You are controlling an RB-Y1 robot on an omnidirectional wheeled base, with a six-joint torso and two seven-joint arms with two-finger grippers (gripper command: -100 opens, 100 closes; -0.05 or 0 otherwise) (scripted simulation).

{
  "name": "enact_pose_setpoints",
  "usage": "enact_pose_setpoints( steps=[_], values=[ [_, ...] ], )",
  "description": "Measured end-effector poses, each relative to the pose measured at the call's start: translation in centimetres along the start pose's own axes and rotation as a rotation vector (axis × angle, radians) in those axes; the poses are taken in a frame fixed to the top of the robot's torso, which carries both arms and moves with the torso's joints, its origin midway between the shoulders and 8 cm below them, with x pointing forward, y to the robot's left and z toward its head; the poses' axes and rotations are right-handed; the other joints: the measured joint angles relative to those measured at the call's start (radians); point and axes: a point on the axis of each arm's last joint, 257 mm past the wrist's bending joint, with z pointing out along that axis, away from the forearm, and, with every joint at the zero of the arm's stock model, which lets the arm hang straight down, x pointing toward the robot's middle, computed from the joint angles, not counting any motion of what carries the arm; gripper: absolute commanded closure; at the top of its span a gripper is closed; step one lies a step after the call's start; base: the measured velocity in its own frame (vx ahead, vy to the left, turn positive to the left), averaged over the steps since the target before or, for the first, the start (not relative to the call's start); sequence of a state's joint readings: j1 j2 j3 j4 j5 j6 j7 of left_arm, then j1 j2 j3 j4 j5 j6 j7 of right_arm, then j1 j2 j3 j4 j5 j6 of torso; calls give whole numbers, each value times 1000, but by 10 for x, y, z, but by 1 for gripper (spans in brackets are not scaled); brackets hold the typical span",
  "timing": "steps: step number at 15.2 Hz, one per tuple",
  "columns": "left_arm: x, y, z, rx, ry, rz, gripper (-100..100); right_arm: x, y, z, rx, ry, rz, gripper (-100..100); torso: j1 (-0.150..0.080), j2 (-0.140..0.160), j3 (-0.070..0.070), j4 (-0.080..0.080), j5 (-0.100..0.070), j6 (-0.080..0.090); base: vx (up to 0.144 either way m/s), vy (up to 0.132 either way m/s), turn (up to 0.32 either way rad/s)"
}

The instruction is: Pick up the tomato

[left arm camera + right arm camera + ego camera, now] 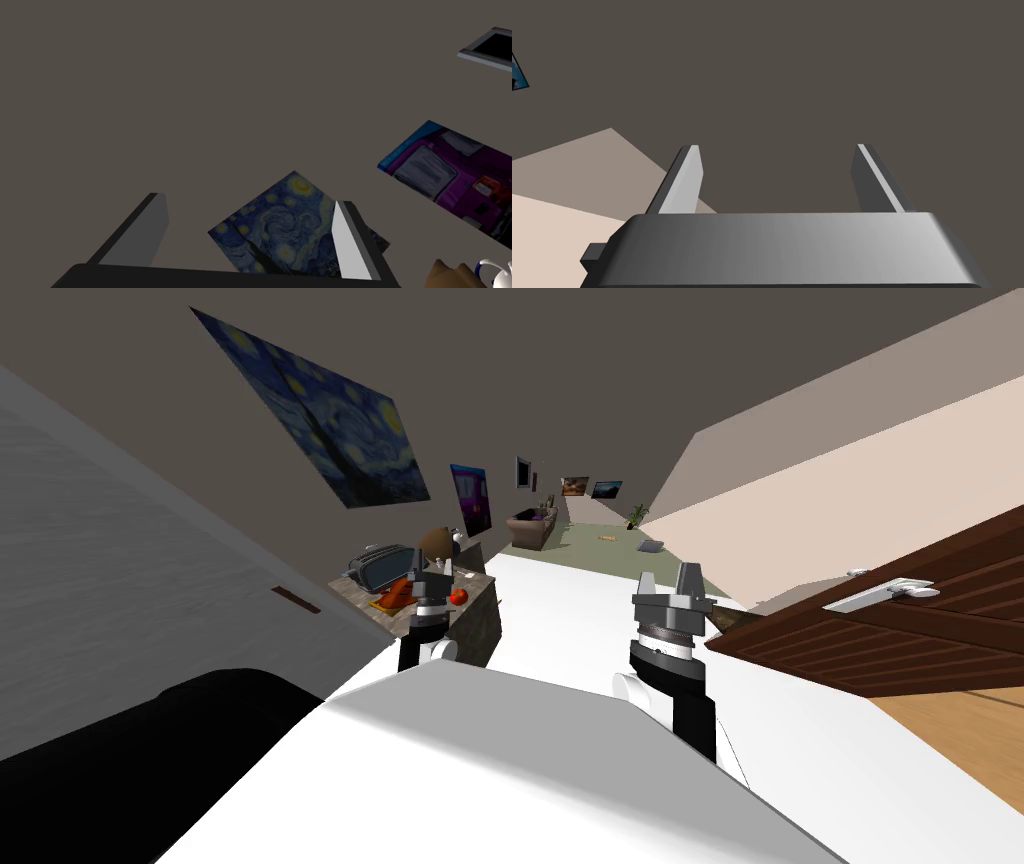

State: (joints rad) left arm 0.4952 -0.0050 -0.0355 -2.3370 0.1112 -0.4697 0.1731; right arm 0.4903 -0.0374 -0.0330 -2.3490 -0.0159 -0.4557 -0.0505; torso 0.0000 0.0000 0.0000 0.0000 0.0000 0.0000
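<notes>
Targeting the tomato (458,597), left of centre on the counter (480,585): left gripper (433,560) is hanging spread near it, aiming wallward; it should tip down first. Right gripper (667,580) is standing spread.

Table (478,628) against the left wall. On it: toaster (383,566) toward the far left, tomato (458,597) at the right edge. Left gripper (434,560) at the table's near side, just left of the tomato. Right gripper (667,578) well to the right, with the door (900,618) farther right. On the left wall, above the table: two pictures (330,418). Far end of the room: sofa (531,530), with a plant (637,515) to its right.
</notes>
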Motion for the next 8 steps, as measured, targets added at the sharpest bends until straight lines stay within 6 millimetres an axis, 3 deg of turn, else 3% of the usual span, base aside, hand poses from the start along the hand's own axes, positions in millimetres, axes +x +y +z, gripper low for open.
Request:
enact_pose_setpoints(
  steps=[8],
  values=[
    [3,28,0,-130,84,40,-100,0,0,0,0,0,0,0,2,0,0,0,1,0,5,21,-36]
  ],
)
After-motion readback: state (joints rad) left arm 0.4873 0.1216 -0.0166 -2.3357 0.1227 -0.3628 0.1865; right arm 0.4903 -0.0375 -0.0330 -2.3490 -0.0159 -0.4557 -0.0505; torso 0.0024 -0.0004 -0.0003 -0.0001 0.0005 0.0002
